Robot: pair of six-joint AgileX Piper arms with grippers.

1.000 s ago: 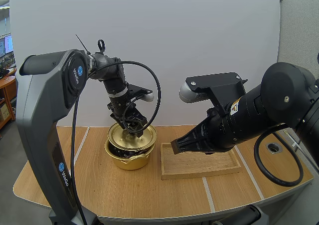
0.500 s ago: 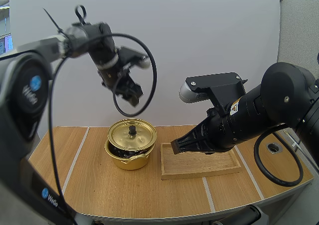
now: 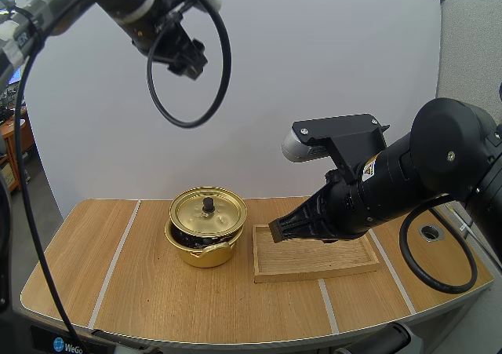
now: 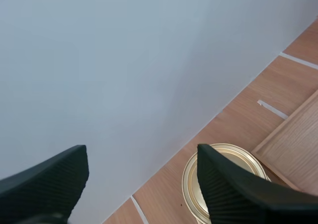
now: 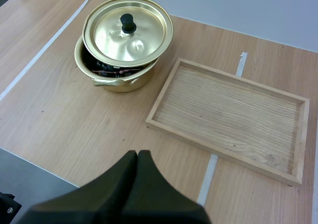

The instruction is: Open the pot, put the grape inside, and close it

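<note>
Left gripper (image 3: 194,66), fingers spread and empty, hangs upper left, well above the pot (image 3: 205,252), whose lid (image 3: 223,214) sits askew. Right gripper (image 3: 275,230), closed, is nearer, over the wooden tray (image 3: 314,261).

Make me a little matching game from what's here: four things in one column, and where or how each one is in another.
1 lid
2 wooden tray
3 left pincer
4 right pincer

a shut
b open, high over the table
c resting off-centre on the pot
d lying flat beside the pot

Pairs: 1-c, 2-d, 3-b, 4-a
</note>
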